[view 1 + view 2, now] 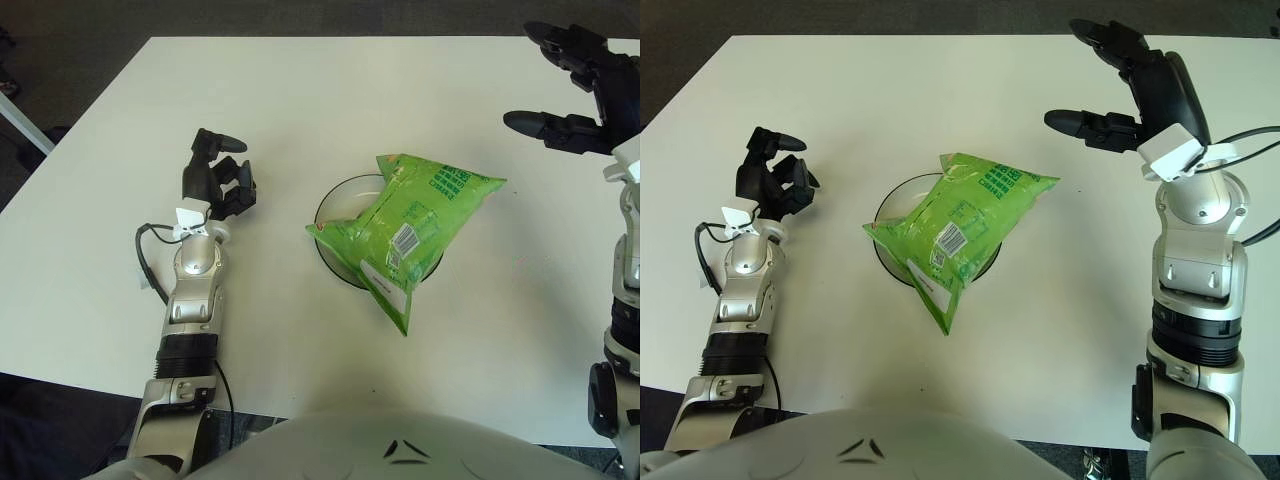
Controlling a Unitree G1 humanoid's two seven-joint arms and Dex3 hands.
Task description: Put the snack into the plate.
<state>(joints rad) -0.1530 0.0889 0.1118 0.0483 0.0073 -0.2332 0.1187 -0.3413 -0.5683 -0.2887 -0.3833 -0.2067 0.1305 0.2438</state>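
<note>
Spread right-hand fingers (pixel 1080 121) above white table (pixel 1040 330)

Both views: head-mounted stereo pair, looking fwd and steeply down at the white table (pixel 300 90) from close above. Right eye sits slightly to the right (scene shifts left). Shared: nearly the whole tabletop, w/ both arms.

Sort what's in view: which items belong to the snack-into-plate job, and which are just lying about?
Part of the job:
- green snack bag, lying across the plate
- clear plate under it
- right hand, open beyond the bag's right end

Not part of it:
- left hand, curled and idle left of the plate
- white table
</note>
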